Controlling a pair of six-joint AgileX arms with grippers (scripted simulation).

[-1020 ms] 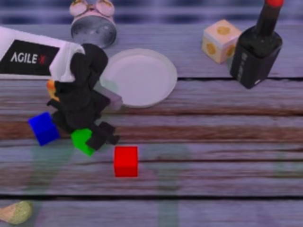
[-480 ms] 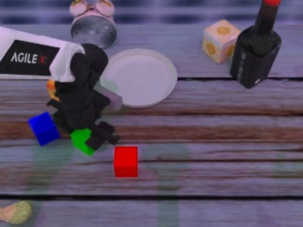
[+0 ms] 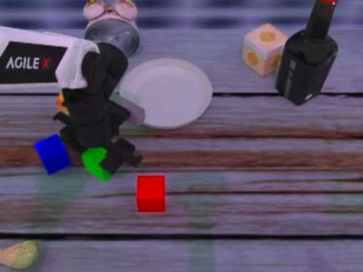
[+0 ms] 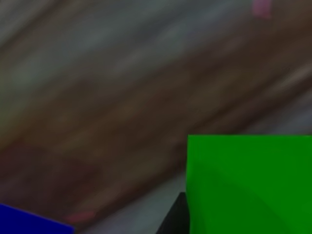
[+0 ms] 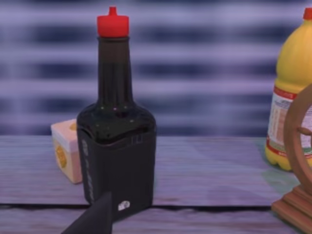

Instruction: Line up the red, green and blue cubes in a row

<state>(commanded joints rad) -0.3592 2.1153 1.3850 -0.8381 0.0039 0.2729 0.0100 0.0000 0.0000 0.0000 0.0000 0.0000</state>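
Note:
The green cube (image 3: 94,162) is clamped in my left gripper (image 3: 108,161), which is shut on it, between the blue cube (image 3: 52,153) to its left and the red cube (image 3: 151,193) to its lower right. In the left wrist view the green cube (image 4: 248,185) fills one corner with a dark finger (image 4: 178,217) pressed against its side, and a corner of the blue cube (image 4: 24,222) shows. My right arm is outside the top view. Its wrist view shows one finger (image 5: 95,217) set far to the side, open.
A white plate (image 3: 170,90) lies just behind the left arm, with an alarm clock (image 3: 112,25) beyond it. A dark sauce bottle (image 3: 306,59) and a cream die (image 3: 264,48) stand at the back right. A yellow bottle (image 5: 292,97) and a wooden wheel (image 5: 300,161) show in the right wrist view.
My left gripper has shifted a little toward the back left with the green cube in it. The red and blue cubes have not moved.

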